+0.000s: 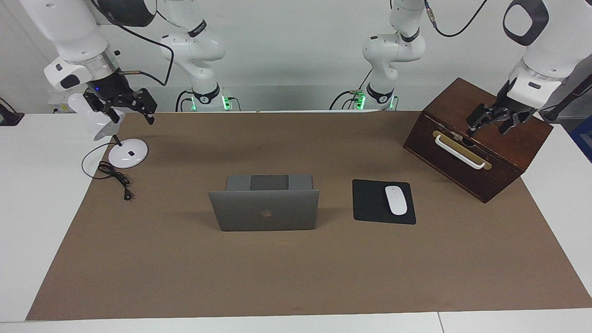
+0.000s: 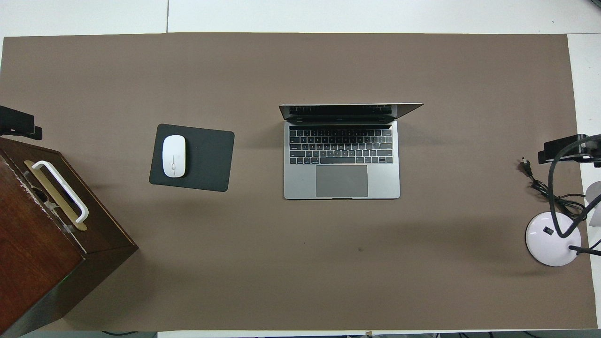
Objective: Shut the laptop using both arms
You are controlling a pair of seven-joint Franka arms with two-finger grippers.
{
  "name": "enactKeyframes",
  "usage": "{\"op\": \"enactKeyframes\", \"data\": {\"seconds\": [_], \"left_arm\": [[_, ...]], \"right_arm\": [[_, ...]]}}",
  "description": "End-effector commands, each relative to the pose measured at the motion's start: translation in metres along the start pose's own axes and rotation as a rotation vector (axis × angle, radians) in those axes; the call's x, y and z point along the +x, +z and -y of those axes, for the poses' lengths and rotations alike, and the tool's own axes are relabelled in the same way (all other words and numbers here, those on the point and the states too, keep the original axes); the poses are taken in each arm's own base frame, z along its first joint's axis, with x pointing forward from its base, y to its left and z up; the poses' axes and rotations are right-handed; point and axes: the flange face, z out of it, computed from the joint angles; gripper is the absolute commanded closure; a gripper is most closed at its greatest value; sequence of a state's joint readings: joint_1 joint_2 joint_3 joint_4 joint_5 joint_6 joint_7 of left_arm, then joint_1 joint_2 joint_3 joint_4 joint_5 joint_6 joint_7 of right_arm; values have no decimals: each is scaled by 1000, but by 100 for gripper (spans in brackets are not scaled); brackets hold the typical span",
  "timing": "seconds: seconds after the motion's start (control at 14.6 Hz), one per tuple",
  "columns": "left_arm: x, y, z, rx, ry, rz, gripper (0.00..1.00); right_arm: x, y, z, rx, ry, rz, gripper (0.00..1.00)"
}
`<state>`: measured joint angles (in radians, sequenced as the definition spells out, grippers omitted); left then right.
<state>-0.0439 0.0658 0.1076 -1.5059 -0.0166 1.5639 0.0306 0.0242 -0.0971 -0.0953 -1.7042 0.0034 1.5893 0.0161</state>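
The laptop [image 1: 267,210] stands open in the middle of the brown mat, its silver-grey lid upright with the apple logo on the back. In the overhead view the laptop [image 2: 342,162] shows its keyboard and trackpad toward the robots. My right gripper [image 1: 129,113] hangs open in the air over the desk lamp at the right arm's end of the table, and its black tip [image 2: 570,149] shows at the overhead view's edge. My left gripper [image 1: 488,128] hangs open over the wooden box, and it too shows only its tip [image 2: 19,126] from overhead. Neither gripper touches the laptop.
A black mouse pad [image 1: 370,201] with a white mouse [image 1: 396,200] lies beside the laptop toward the left arm's end. A dark wooden box [image 1: 508,143] with a white handle stands at that end. A white desk lamp [image 1: 128,152] with a black cable stands at the right arm's end.
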Motion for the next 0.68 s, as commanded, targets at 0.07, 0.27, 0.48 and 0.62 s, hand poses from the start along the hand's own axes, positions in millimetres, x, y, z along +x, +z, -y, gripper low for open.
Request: {"op": "enactKeyframes", "data": {"seconds": [0.07,0.27,0.48,0.62], "left_arm": [[-7,0,3,15,7,-15,0],[-8,-1,5,15,7,-15,0],[-9,-2,2,16,8,-13,0],[-10,1,-2,16,7,-6,0]], "right_arm": [[-4,-1,-3,-13,-25,-33,0],[-4,-3,-4,-14,-37,-39,0],[-3,-3,-4,-14,-42,-42,0],[-3,-4,-3,-14,-42,-44,0]]}}
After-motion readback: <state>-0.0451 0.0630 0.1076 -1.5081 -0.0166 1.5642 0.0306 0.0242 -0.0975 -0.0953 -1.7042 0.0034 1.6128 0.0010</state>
